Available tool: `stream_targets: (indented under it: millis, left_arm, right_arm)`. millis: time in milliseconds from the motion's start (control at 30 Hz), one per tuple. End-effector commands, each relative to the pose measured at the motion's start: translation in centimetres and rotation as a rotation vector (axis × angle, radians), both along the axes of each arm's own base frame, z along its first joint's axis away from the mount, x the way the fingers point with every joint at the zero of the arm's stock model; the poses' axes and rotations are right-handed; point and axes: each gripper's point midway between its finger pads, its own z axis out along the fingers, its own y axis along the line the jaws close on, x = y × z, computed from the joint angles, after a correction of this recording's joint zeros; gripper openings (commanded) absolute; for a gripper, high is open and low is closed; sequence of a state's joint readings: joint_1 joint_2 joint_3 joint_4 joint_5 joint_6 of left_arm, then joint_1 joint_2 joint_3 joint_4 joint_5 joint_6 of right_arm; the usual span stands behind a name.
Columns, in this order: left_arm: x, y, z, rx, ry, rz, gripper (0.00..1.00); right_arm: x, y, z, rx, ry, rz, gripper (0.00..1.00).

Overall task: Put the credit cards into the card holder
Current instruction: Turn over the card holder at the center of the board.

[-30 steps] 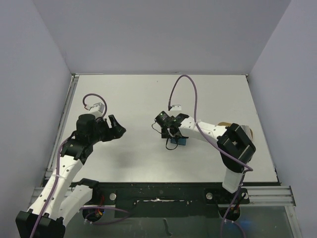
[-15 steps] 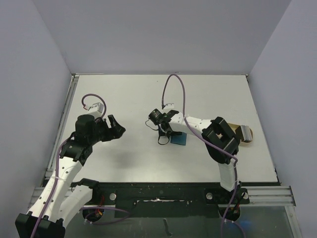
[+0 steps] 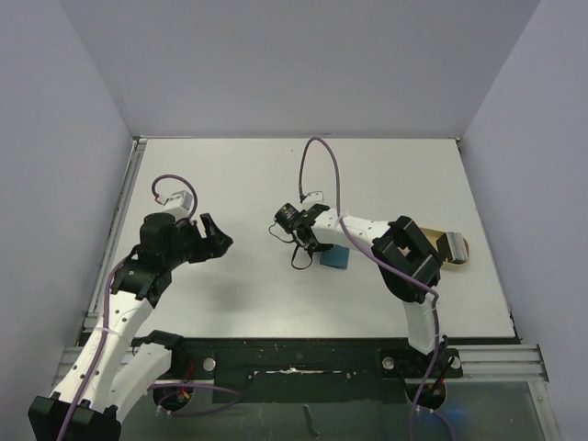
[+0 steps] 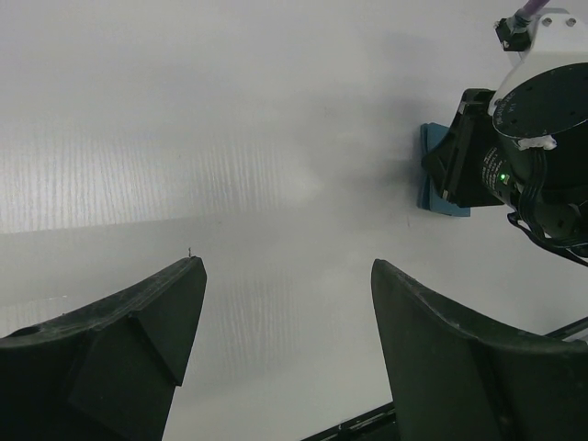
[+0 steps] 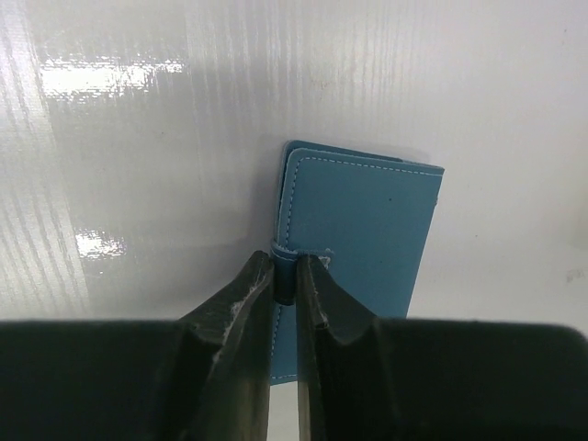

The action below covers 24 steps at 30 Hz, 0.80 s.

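Note:
The card holder (image 3: pixel 338 259), a closed teal-blue wallet, lies flat near the table's middle; it also shows as the card holder (image 5: pixel 367 211) and the card holder (image 4: pixel 429 182). My right gripper (image 3: pixel 310 245) sits at its left edge. In the right wrist view the right gripper (image 5: pixel 286 266) is shut on the small snap tab (image 5: pixel 287 277) of the wallet. My left gripper (image 3: pixel 214 236) hovers over bare table to the left, well apart from the wallet; the left gripper (image 4: pixel 285 268) is open with nothing in it. No credit cards show clearly.
A tan and grey object (image 3: pixel 455 248) lies at the right, partly behind the right arm's elbow; I cannot tell what it is. Grey walls enclose the white table (image 3: pixel 257 175) on three sides. A black rail (image 3: pixel 294 354) runs along the near edge.
The right gripper's jaws have come together on the wallet's snap tab. Earlier the right arm swung left and its elbow folded in. The left arm has not moved.

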State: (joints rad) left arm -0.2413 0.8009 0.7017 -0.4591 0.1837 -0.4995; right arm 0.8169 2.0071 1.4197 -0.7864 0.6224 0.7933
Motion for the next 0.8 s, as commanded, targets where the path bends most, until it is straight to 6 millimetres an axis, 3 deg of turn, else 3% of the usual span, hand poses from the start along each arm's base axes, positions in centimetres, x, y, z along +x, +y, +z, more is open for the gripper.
stream_targets:
  millis: [0,133,233,533,633,767]
  left_arm:
    - [0.8,-0.4,1.7,-0.019,-0.08,-0.018,0.72]
    - [0.8,-0.5,1.4,-0.025,-0.062,-0.019,0.71]
    - [0.9,-0.5,1.2,-0.023,-0.051,-0.015,0.71]
    - [1.1,-0.9,0.7,-0.052,-0.007,0.001,0.7]
    - [0.9,-1.7,0.4,-0.11,0.008,-0.008,0.69]
    - [0.8,-2.4,-0.6,-0.151,0.054,-0.013,0.67]
  right_arm:
    - [-0.5,0.6,0.7,0.026,-0.007,0.011,0.07]
    - [-1.0,3.2,2.2,0.145,-0.027,0.075,0.06]
    - [-1.5,6.4,3.6,0.332,-0.04,0.161,0.06]
    - [-6.3,14.5,9.2,0.972,0.034,0.472,0.07]
    - [-7.8,15.6,9.8,1.146,0.06,0.528,0.07]
    - [-7.9,14.5,7.3,1.154,0.107,0.483,0.08]
